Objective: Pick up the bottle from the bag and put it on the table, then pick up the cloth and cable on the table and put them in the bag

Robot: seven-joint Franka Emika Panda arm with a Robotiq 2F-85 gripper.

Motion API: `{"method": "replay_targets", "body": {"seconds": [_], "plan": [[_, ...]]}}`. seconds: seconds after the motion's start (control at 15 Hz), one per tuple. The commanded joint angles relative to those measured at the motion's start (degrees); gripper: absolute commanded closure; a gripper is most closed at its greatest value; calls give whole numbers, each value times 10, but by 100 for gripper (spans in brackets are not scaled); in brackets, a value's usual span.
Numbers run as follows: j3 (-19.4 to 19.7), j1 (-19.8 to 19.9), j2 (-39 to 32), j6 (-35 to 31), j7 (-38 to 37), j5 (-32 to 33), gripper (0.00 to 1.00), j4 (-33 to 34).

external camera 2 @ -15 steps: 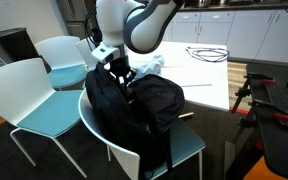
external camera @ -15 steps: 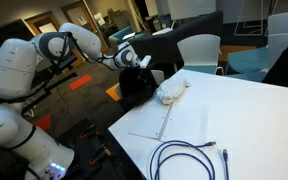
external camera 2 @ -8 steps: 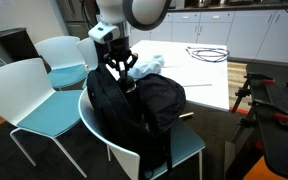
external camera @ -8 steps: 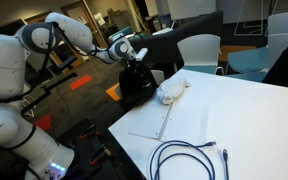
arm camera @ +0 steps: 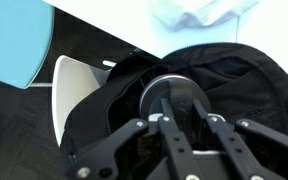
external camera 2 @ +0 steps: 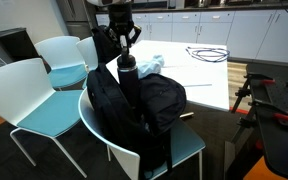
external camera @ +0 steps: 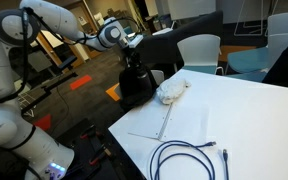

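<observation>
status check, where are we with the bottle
Gripper shut on bottle top. Bottle partly out of the backpack, lower end inside. Cloth and cable on table; nothing blocking the lift.

One black bag point(external camera 2: 154, 105), one dark bottle point(external camera 2: 127, 72), one white cloth point(external camera: 171, 91) and one coiled cable point(external camera: 187, 158) at a single white table point(external camera: 249, 115). One robot arm point(external camera: 4, 125), two fingers point(arm camera: 170, 132). Three teal-seated chairs in an exterior view: a near-left chair point(external camera 2: 24, 90), a far-left chair point(external camera 2: 59, 50) and a right chair point(external camera 2: 189, 150).
</observation>
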State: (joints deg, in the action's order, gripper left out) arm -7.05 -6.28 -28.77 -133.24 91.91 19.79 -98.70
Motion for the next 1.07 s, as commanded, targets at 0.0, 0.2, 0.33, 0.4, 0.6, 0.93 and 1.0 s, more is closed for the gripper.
{"method": "replay_targets", "body": {"seconds": [0.0, 0.2, 0.33, 0.4, 0.6, 0.93, 1.0], "plan": [[-6, 9, 58, 39, 17, -10, 94, -28], [-5, 12, 85, 48, 20, -12, 94, -40], [-5, 13, 99, 51, 22, -12, 94, -46], [-4, 14, 108, 54, 21, -12, 94, -50], [-4, 14, 132, 65, 21, -11, 94, -55], [1, 14, 163, 100, 17, -10, 94, -51], [3, 16, 167, 107, 17, -11, 94, -50]]}}
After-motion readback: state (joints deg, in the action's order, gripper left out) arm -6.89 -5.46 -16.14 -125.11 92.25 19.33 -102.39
